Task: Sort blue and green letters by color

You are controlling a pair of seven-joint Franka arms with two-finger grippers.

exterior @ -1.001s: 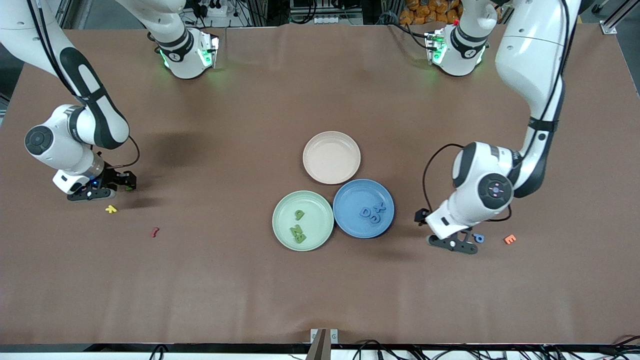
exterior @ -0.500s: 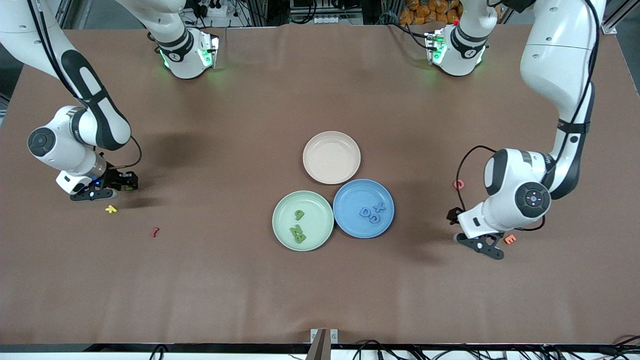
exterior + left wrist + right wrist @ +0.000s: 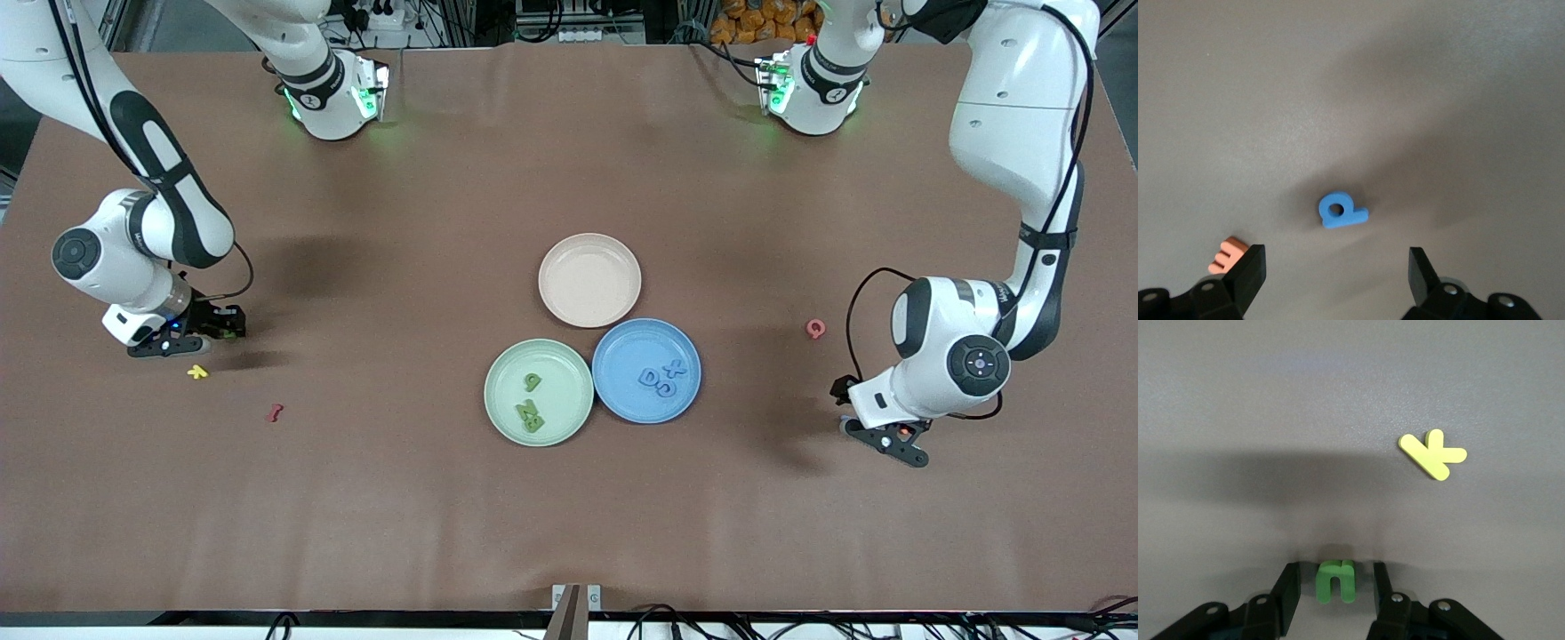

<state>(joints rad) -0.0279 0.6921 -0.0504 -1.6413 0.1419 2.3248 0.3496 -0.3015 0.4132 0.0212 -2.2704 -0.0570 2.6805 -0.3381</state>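
Note:
The green plate [image 3: 498, 373] holds three green letters [image 3: 531, 414]. The blue plate [image 3: 622, 400] beside it holds three blue letters [image 3: 662, 380]. My right gripper [image 3: 182, 345] [image 3: 1335, 588] is low over the table at the right arm's end. It is open, its fingers [image 3: 1290, 587] straddling a green u [image 3: 1336, 580] with a small gap on each side. My left gripper [image 3: 889, 440] [image 3: 1336, 267] hangs open at the left arm's end of the table, with a blue P [image 3: 1341, 211] lying on the mat just ahead of its fingertips. In the front view the arm hides that P.
An empty beige plate [image 3: 589, 280] lies farther from the front camera than the two coloured plates. A yellow letter [image 3: 197, 372] [image 3: 1432, 455] and a dark red letter [image 3: 276, 412] lie near the right gripper. An orange E [image 3: 1228, 255] sits beside the left gripper and a pink G [image 3: 815, 329] lies nearby.
The left arm has swung toward its own end of the table, uncovering the pink G and now covering the blue P and orange E. The right arm has hardly moved.

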